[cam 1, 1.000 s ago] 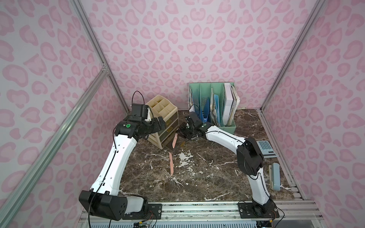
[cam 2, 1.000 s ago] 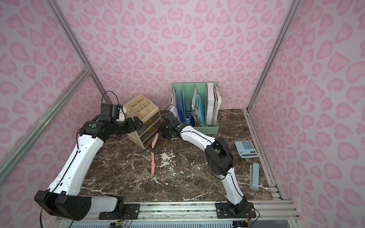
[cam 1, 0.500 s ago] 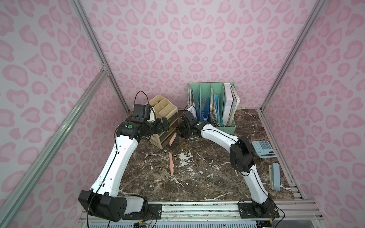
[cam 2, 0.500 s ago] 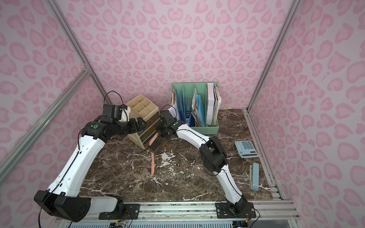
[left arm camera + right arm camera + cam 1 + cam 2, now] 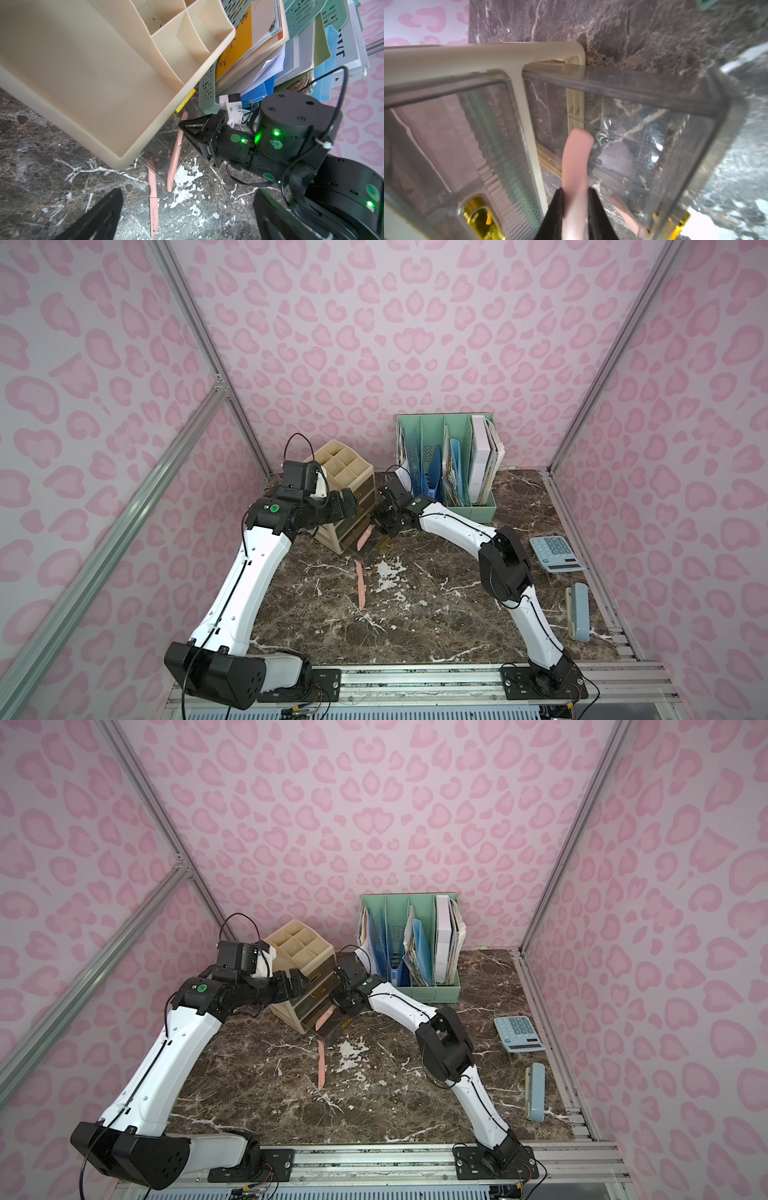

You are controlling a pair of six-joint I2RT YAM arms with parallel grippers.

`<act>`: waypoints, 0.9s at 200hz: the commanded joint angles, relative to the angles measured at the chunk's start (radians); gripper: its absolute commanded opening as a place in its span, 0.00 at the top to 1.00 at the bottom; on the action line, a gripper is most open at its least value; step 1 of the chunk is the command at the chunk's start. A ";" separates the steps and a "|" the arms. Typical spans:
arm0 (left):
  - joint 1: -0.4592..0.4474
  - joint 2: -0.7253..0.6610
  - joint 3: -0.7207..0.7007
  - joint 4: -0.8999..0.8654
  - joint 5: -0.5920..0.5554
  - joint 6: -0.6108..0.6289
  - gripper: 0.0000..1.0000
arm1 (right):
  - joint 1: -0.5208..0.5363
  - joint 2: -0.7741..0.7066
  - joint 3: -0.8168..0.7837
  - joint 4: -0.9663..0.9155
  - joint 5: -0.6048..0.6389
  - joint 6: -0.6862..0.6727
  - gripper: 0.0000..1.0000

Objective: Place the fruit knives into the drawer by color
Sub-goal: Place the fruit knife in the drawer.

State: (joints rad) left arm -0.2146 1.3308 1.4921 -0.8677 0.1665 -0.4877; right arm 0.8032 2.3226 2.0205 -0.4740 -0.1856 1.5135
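My right gripper (image 5: 380,524) (image 5: 575,193) is shut on a salmon pink fruit knife (image 5: 365,538) (image 5: 323,1020) (image 5: 176,149). The knife slants over the open clear bottom drawer (image 5: 372,556) (image 5: 633,83) of the beige organizer (image 5: 340,464) (image 5: 299,940). Its far end (image 5: 578,141) points into the drawer. A second pink knife (image 5: 360,585) (image 5: 321,1067) (image 5: 153,199) lies on the marble just in front of the drawer. My left gripper (image 5: 348,506) (image 5: 187,192) stands open and empty beside the organizer's upper drawers. I see no knives of another colour.
A green file rack (image 5: 449,460) full of folders stands just behind my right arm. At the right edge of the marble table (image 5: 415,626) lie a pale blue calculator (image 5: 557,553) and a pale blue stapler (image 5: 579,616).
My right gripper has carried the pink knife down, over the open drawer. My left gripper has shifted slightly right along the organizer.
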 commanded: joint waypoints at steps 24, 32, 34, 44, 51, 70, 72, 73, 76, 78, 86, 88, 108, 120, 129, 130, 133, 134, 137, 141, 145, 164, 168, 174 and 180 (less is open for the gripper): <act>-0.001 -0.002 0.007 0.007 -0.004 0.019 0.01 | 0.000 0.000 0.000 -0.001 -0.006 0.001 0.66; -0.001 -0.002 0.007 0.007 -0.005 0.019 0.01 | 0.002 0.000 -0.001 0.001 -0.006 -0.001 0.65; -0.001 -0.003 0.008 0.007 -0.005 0.020 0.01 | 0.001 0.000 -0.002 0.002 -0.006 -0.001 0.65; -0.001 -0.003 0.008 0.007 -0.005 0.020 0.01 | 0.001 -0.003 0.000 0.007 -0.006 -0.005 0.65; -0.002 -0.004 0.008 0.007 -0.005 0.020 0.01 | 0.001 -0.006 0.001 0.009 -0.005 -0.008 0.65; -0.001 -0.008 0.009 0.003 -0.010 0.023 0.01 | 0.002 -0.012 0.008 0.014 -0.003 -0.021 0.65; 0.000 -0.008 0.010 0.004 -0.011 0.023 0.01 | 0.003 -0.014 0.010 0.013 -0.003 -0.023 0.65; -0.001 -0.008 0.010 0.004 -0.011 0.024 0.01 | 0.003 -0.014 0.010 0.013 -0.003 -0.023 0.65; -0.001 -0.008 0.010 0.004 -0.011 0.024 0.01 | 0.002 -0.015 0.012 0.015 -0.003 -0.026 0.65; -0.001 -0.008 0.010 0.003 -0.012 0.026 0.01 | 0.002 -0.017 0.013 0.015 -0.003 -0.029 0.65; -0.001 -0.008 0.011 0.003 -0.013 0.027 0.01 | 0.004 -0.021 0.018 0.017 -0.002 -0.041 0.66; 0.000 -0.009 0.012 0.003 -0.013 0.027 0.01 | 0.005 -0.021 0.019 0.016 -0.002 -0.043 0.66; -0.002 -0.008 0.020 0.000 -0.015 0.031 0.01 | 0.009 -0.029 0.021 0.021 0.000 -0.066 0.66; -0.001 -0.005 0.026 -0.004 -0.016 0.032 0.01 | 0.012 -0.051 0.020 0.021 0.000 -0.080 0.66; -0.001 -0.004 0.029 -0.006 -0.017 0.032 0.01 | 0.015 -0.060 0.019 0.021 -0.002 -0.089 0.66; -0.001 -0.004 0.029 -0.006 -0.017 0.032 0.01 | 0.015 -0.061 0.019 0.021 -0.003 -0.090 0.66; -0.001 -0.005 0.030 -0.007 -0.018 0.032 0.01 | 0.016 -0.064 0.018 0.022 -0.003 -0.095 0.66; 0.000 -0.005 0.030 -0.007 -0.018 0.033 0.01 | 0.016 -0.066 0.018 0.022 -0.003 -0.095 0.66; -0.001 -0.007 0.030 -0.007 -0.018 0.033 0.01 | 0.017 -0.069 0.017 0.024 -0.004 -0.099 0.66; -0.001 -0.008 0.030 -0.009 -0.019 0.033 0.01 | 0.019 -0.072 0.017 0.025 -0.006 -0.105 0.66; -0.002 -0.008 0.029 -0.010 -0.019 0.033 0.01 | 0.020 -0.076 0.017 0.024 -0.009 -0.110 0.66; -0.001 -0.020 0.019 -0.013 -0.021 0.040 0.01 | 0.031 -0.093 0.017 0.010 -0.018 -0.138 0.66; -0.001 -0.023 0.016 -0.013 -0.022 0.040 0.01 | 0.033 -0.098 0.015 0.002 -0.018 -0.142 0.66; -0.001 -0.028 0.012 -0.015 -0.024 0.040 0.01 | 0.037 -0.111 0.005 0.005 -0.020 -0.151 0.66; -0.001 -0.034 0.007 -0.015 -0.025 0.041 0.01 | 0.041 -0.123 -0.009 0.011 -0.021 -0.162 0.66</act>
State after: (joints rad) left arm -0.2153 1.3163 1.5105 -0.8738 0.1482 -0.4641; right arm 0.8326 2.2353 2.0327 -0.4587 -0.1974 1.4082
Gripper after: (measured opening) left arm 0.989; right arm 0.341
